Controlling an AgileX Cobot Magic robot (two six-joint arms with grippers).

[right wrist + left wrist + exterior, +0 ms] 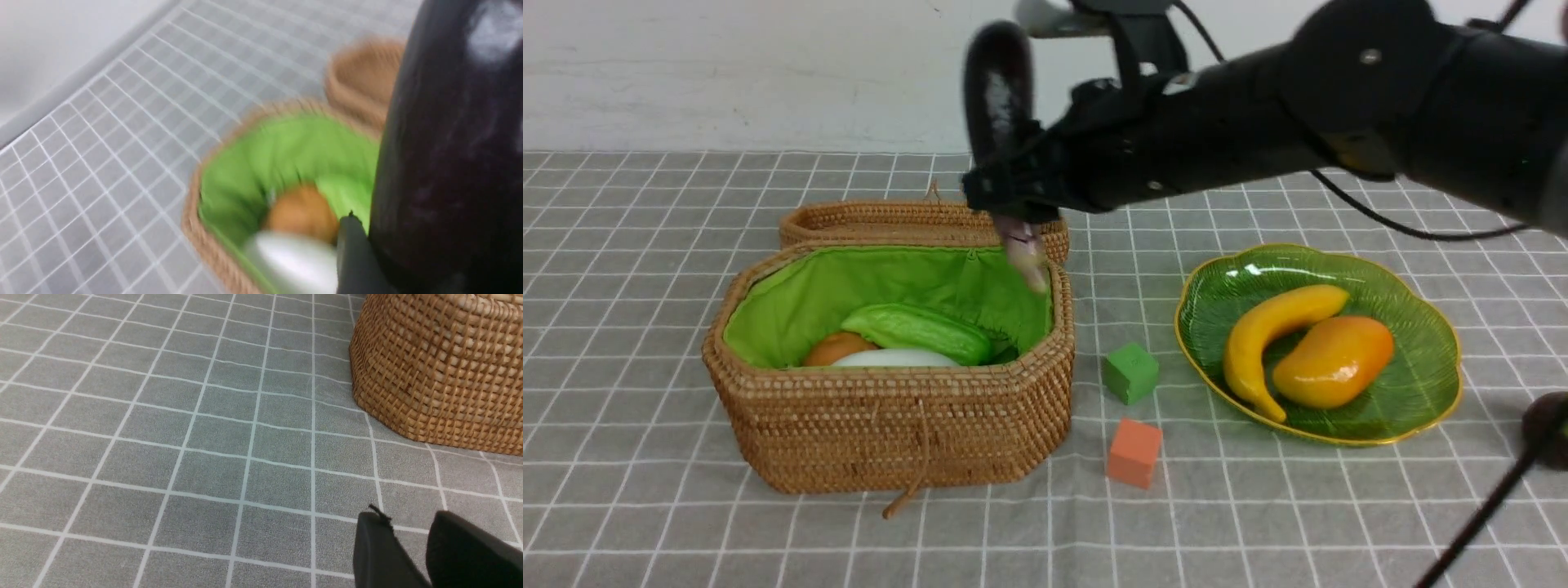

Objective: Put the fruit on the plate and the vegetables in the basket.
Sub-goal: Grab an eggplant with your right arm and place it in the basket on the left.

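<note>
My right gripper [1013,184] is shut on the long dark purple eggplant [996,90] and holds it upright above the back right rim of the woven basket [890,408]. In the right wrist view the eggplant [449,163] fills the side beside one finger [351,245]. The basket holds the potato-like lump [837,347], the green gourd [915,331] and the white oblong [894,358]. The banana [1274,327] and mango [1335,359] lie on the green plate [1421,310]. The round dark purple fruit [1547,429] sits at the right edge. My left gripper [406,522] is empty, low over the cloth beside the basket [441,367].
The basket's lid [915,220] lies open behind it. A green cube [1130,372] and an orange cube [1134,452] stand between basket and plate. A black cable crosses the front right corner over the round fruit.
</note>
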